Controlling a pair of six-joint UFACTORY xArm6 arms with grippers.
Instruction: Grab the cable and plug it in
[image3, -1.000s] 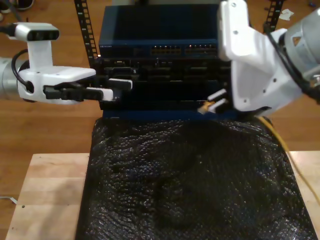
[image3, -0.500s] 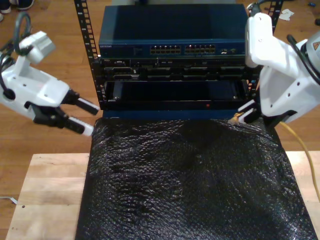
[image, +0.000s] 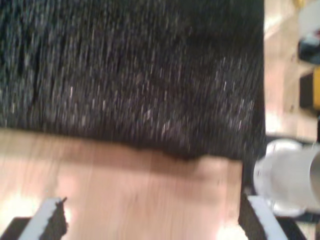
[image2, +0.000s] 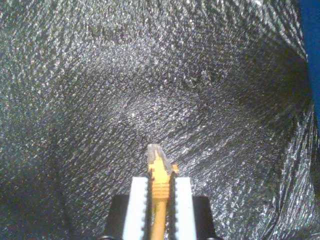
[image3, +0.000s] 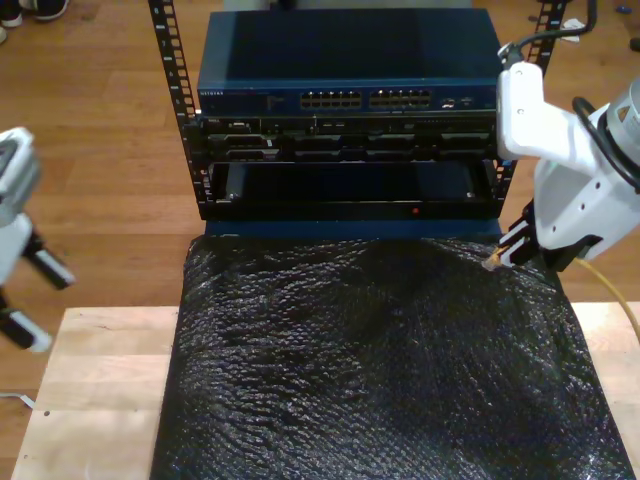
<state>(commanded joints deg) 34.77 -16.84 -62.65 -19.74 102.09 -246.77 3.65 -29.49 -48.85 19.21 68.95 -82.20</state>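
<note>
The yellow-orange cable (image2: 159, 192) ends in a clear plug (image2: 156, 154), and my second gripper (image2: 160, 181) is shut on it just behind the plug. The plug points out over the black mat. In the exterior view my second gripper (image3: 507, 250) hangs at the right, with the plug (image3: 490, 264) just above the mat's far right corner. The cable (image3: 618, 295) trails down behind it. My first gripper (image3: 42, 302) is open at the exterior view's left edge, beside the table. Its wide-apart fingers (image: 47, 220) hold nothing above wood and the mat edge.
A rack with a blue network switch (image3: 345, 100) and its rows of ports stands behind the table. A crinkled black mat (image3: 370, 370) covers most of the wooden table (image3: 100, 380). A dark recess (image3: 345, 185) opens lower in the rack.
My first gripper has swung away from the rack front, down toward the exterior view's left edge. My second gripper has carried the cable rightward and lower, away from the rack face.
</note>
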